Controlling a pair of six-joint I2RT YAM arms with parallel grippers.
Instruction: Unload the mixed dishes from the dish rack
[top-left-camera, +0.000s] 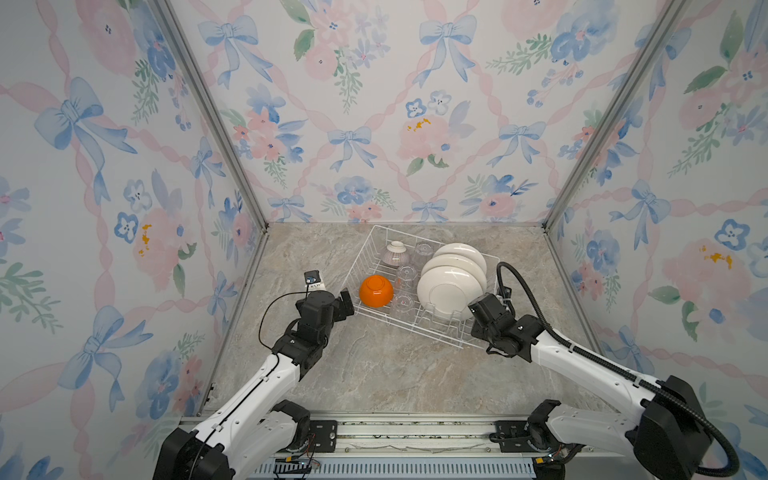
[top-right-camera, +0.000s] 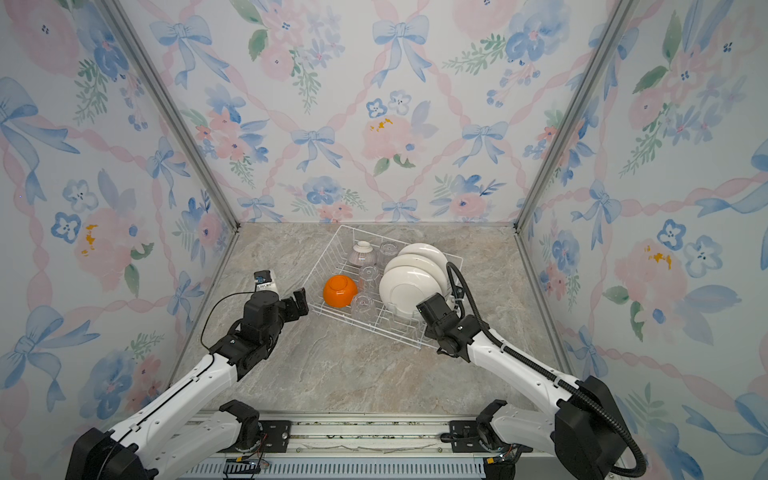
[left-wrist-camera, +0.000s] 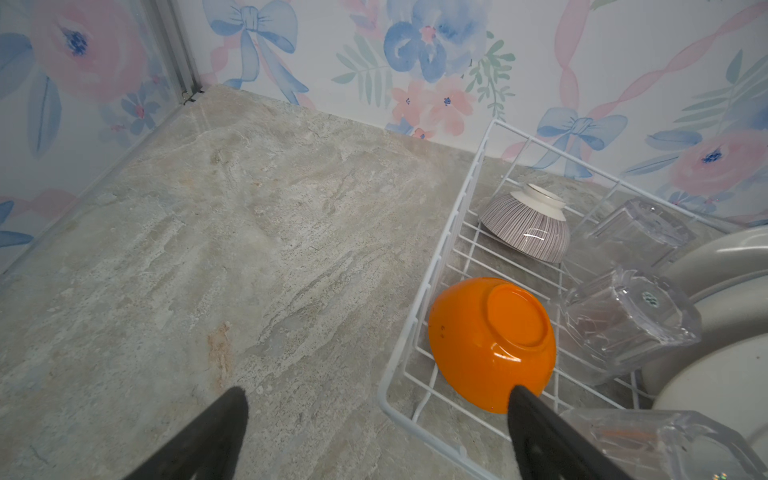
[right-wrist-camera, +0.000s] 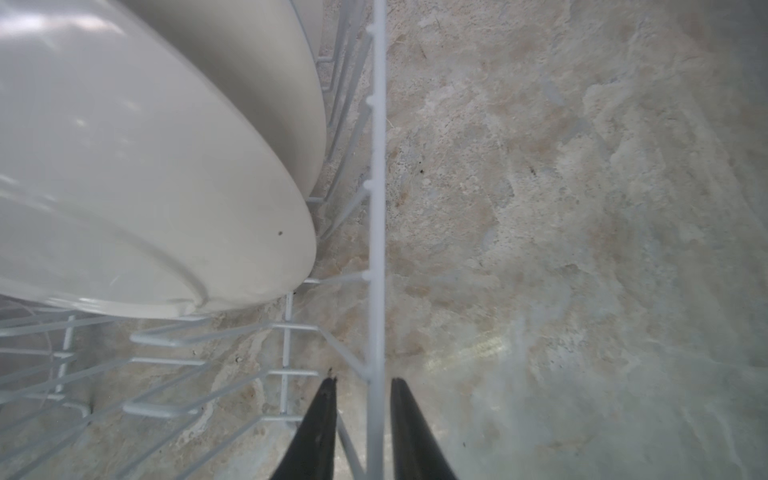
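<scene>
**Bench** (top-left-camera: 374, 374): grey-beige marble-patterned surface, walled on three sides by floral bow-print panels (top-left-camera: 374, 104).

**Dish rack** (top-left-camera: 360, 257): white wire rectangular basket with low sides. It sits skewed at the far middle of the bench, still loaded.

**Contents of the rack:**
- Orange round bowl (top-left-camera: 376, 291), upside down with its foot ring up, in the near left part just inside the left wall.
- Small pale bowl with fine dark ribbing (top-left-camera: 395, 254), upside down in the far left corner.
- Three clear ribbed tumblers (top-left-camera: 406, 276), in a row down the middle between the bowls and the plates, bases up or tilted.
- Three white round plates (top-left-camera: 446, 293), on edge in the prongs along the right side, overlapping, with plain undersides facing the near end.

**Left claw** (left-wrist-camera: 377, 390): fingers spread wide, nothing between them. It is at the rack's near left corner. In the left wrist view one finger lies over bare bench outside the rack and the other overlaps the orange bowl's lower edge; contact cannot be told.

**Right claw** (right-wrist-camera: 363, 380): fingers narrowly apart, straddling the top rim wire on the rack's right side, with a sliver of gap on either side of the wire. The nearest plate edge is close by inside the rack.
</scene>
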